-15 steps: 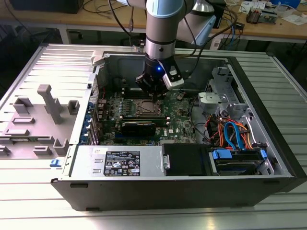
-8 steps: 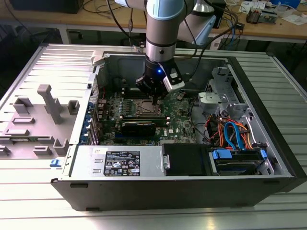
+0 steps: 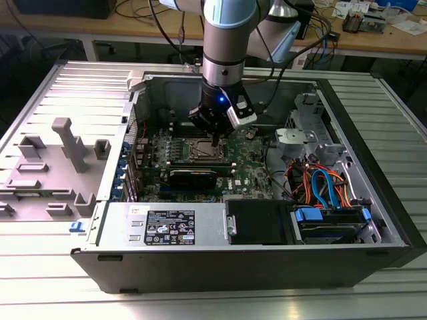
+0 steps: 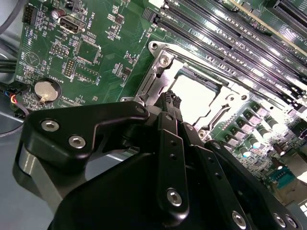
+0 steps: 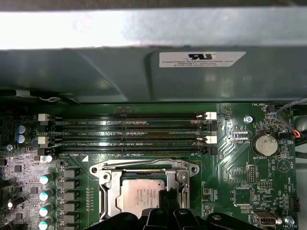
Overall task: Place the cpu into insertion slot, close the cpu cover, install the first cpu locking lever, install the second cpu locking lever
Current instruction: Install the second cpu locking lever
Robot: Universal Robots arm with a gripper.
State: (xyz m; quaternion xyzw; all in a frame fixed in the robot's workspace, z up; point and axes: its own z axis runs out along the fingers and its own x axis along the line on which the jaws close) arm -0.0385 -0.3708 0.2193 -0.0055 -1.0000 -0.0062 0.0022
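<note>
The cpu [image 5: 136, 196], a silver-grey square, lies in the insertion slot [image 3: 203, 152] on the green motherboard; it shows bright in the second wrist view [image 4: 192, 96]. The cpu cover [image 5: 108, 191] lies flat as a silvery frame around the chip, which shows through its window, and the cover [image 4: 156, 72] is also seen in the second wrist view. My gripper [image 5: 168, 195] is shut, its black tip down at the chip's edge beside the cover's side. The gripper [image 4: 171, 99] holds nothing that I can see. In the exterior view the gripper [image 3: 215, 138] hangs straight down over the socket.
Long black memory slots [image 5: 129, 129] run close beside the socket, below the grey case wall [image 5: 144, 72]. A coin battery [image 5: 265, 143] sits on the board. A long black card [image 3: 193, 177] lies in front of the socket. Cables and a drive cage [image 3: 320, 187] are at the exterior view's right.
</note>
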